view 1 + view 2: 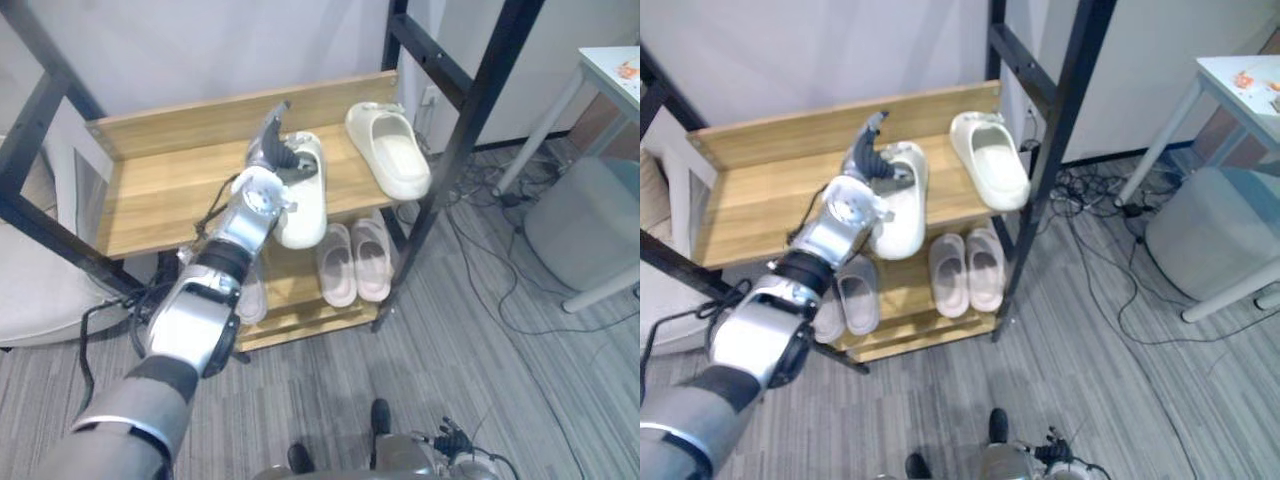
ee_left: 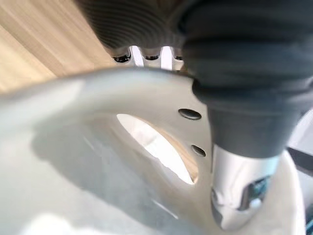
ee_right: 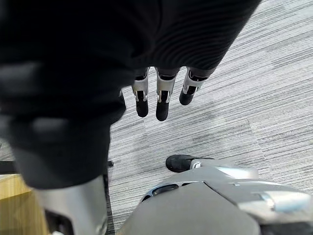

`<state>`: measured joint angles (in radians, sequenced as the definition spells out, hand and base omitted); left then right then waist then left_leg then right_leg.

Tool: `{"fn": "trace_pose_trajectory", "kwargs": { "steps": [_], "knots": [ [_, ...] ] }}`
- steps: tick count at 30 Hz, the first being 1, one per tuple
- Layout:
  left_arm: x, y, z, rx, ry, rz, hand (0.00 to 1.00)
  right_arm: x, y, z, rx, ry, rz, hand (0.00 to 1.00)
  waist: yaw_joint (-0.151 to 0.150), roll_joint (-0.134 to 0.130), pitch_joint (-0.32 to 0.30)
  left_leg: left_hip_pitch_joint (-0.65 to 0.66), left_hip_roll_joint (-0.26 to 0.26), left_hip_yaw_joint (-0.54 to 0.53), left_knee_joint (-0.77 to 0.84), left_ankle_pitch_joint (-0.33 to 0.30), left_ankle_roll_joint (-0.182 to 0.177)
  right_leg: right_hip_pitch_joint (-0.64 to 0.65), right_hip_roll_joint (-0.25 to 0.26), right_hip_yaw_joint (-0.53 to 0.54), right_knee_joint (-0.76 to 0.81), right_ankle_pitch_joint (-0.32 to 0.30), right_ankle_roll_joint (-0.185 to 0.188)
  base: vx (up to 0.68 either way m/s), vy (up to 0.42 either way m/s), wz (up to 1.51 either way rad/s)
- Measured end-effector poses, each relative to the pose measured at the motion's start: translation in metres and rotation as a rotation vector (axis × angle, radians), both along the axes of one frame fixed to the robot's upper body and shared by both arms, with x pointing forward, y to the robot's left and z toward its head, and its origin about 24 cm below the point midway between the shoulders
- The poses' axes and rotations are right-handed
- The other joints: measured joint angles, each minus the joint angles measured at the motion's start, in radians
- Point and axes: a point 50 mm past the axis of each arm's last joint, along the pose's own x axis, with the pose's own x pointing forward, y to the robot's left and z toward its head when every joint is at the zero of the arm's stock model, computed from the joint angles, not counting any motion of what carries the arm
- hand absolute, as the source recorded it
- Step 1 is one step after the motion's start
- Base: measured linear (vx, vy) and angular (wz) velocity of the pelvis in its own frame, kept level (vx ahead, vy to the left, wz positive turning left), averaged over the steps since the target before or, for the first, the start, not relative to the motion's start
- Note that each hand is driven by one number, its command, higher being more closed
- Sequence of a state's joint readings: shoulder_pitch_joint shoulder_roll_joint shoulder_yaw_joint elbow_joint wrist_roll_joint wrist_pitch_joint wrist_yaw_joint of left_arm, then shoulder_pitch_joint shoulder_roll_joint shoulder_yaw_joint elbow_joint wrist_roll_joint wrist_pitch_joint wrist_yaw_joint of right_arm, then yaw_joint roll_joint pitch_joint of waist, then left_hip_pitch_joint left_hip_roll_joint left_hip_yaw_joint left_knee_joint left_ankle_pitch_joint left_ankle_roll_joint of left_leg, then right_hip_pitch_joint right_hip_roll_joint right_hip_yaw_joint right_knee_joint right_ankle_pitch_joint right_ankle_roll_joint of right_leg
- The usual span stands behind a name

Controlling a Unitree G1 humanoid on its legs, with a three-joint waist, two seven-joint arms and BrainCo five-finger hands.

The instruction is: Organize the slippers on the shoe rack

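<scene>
The shoe rack (image 1: 160,190), wood shelves in a black frame, takes the upper left and centre of the head views. At the right edge you have a white table (image 1: 610,65) with a rounded grey stool (image 1: 585,225) below it, both on striped grey carpet (image 1: 480,340). On the top shelf, mid-frame, a cream slipper (image 1: 305,215) lies lengthwise with its heel over the front edge. A second cream slipper (image 1: 392,152) sits just right of it, apart from it and close to the rack's right post. On the lower shelf a pink pair (image 1: 337,265) lies side by side at centre, with a grey slipper (image 1: 857,293) to their left. Your left hand (image 1: 268,150) is on the first cream slipper's strap: the wrist view shows the thumb (image 2: 244,196) over the strap's top and the fingers (image 2: 137,54) open past its far edge, not pinching it. Your right hand (image 3: 161,105) hangs over the carpet with its fingers loosely straight, holding nothing.
</scene>
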<state>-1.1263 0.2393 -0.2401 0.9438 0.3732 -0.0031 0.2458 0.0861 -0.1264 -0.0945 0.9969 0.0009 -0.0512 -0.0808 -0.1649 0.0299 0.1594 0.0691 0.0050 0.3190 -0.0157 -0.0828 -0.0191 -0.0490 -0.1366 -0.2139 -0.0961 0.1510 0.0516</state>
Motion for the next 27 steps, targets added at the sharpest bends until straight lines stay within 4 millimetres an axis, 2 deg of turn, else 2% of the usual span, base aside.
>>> {"fn": "trace_pose_trajectory", "kwargs": {
  "steps": [9, 13, 19, 27],
  "knots": [
    [0.001, -0.005, 0.003, 0.063, 0.001, -0.018, 0.00, -0.001, -0.001, 0.000, 0.002, 0.000, -0.013, 0.00, -0.007, 0.008, -0.005, 0.001, 0.000, -0.001, 0.000, 0.000, 0.000, -0.001, 0.000, 0.002, -0.001, 0.000, 0.000, 0.00, 0.000, 0.00],
    [0.001, -0.008, -0.002, 0.114, 0.023, -0.027, 0.00, -0.003, -0.004, 0.000, -0.004, 0.004, -0.019, 0.00, -0.007, 0.024, -0.015, 0.001, 0.000, -0.001, 0.000, 0.000, 0.000, -0.001, 0.000, 0.002, -0.001, 0.000, 0.000, 0.00, 0.000, 0.00],
    [0.000, -0.012, -0.003, 0.204, 0.017, -0.039, 0.00, -0.003, -0.004, 0.000, -0.005, 0.005, -0.019, 0.00, -0.007, 0.026, -0.016, 0.002, 0.000, -0.003, 0.000, 0.000, 0.000, 0.002, 0.000, 0.000, -0.001, 0.000, 0.000, 0.00, 0.000, 0.00],
    [0.000, -0.013, -0.004, 0.227, 0.024, -0.051, 0.00, -0.003, -0.004, 0.000, -0.005, 0.005, -0.018, 0.00, -0.005, 0.026, -0.016, 0.004, 0.000, -0.016, 0.002, 0.000, 0.000, 0.012, -0.001, -0.013, -0.001, 0.000, 0.000, 0.00, 0.000, 0.05]
  ]
}}
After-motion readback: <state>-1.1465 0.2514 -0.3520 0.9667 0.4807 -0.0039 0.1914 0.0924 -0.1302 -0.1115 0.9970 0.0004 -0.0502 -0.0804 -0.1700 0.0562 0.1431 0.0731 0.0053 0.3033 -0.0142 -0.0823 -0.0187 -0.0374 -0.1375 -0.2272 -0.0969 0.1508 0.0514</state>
